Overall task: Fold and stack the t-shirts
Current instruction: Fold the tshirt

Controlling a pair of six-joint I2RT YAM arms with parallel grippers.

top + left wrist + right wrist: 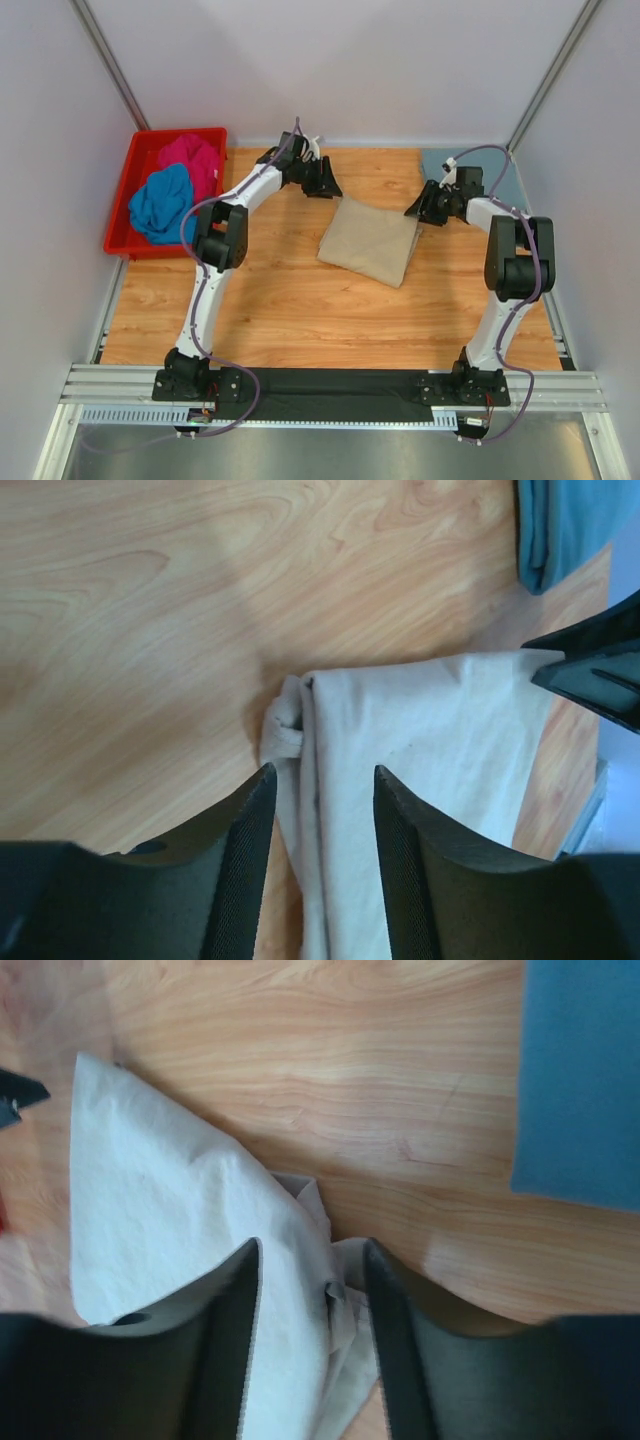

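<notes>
The beige t-shirt (370,242) lies folded in the middle of the wooden table. My left gripper (328,186) is open over its far left corner; in the left wrist view the fingers (320,780) straddle the bunched edge of the beige cloth (430,730). My right gripper (418,208) is open at its far right corner; in the right wrist view the fingers (312,1250) straddle a crumpled corner of the beige shirt (170,1190). The grey-blue t-shirt (438,162) lies flat at the back right and also shows in the wrist views (565,525) (580,1080). The magenta t-shirt (190,158) and the bright blue t-shirt (160,203) lie crumpled in the bin.
A red plastic bin (122,205) stands at the back left beside the table edge. Grey walls close in the back and sides. The aluminium rail (330,385) carrying the arm bases runs along the near edge.
</notes>
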